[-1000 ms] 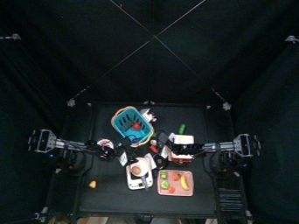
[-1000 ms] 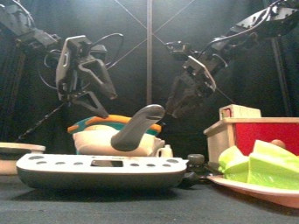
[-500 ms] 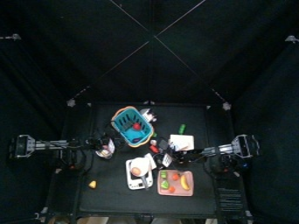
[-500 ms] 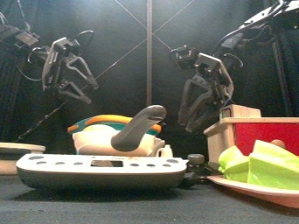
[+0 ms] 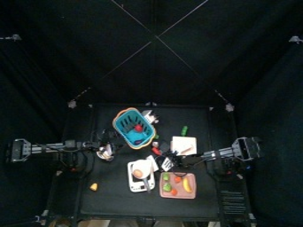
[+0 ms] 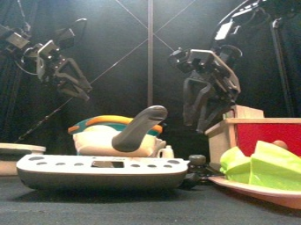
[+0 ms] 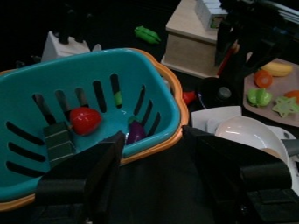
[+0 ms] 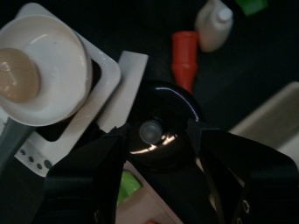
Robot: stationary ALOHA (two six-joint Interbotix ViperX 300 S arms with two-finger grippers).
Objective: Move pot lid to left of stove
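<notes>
The pot lid (image 8: 156,125), black and shiny with a small knob, lies on the dark table just beside the stove (image 8: 100,83). My right gripper (image 8: 163,144) hangs over it, open, one jaw on each side, touching nothing. The stove (image 5: 141,176) is a white block with a round tan patch (image 8: 24,68) in a white dish, and it fills the foreground of the front view (image 6: 106,167). My left gripper (image 7: 176,157) is open and empty, held back left of the teal basket (image 7: 82,105) at the table's left (image 5: 104,152).
The basket (image 5: 133,124) holds a red ball, a purple piece and a dark one. A cream slab (image 5: 183,144) and a pink tray (image 5: 178,184) of vegetables lie right of the stove. A red piece (image 8: 184,52) and a white bottle (image 8: 214,35) lie beyond the lid.
The left arm has pulled back toward the left and risen. The right gripper has shifted right and settled over the lid, still open.
</notes>
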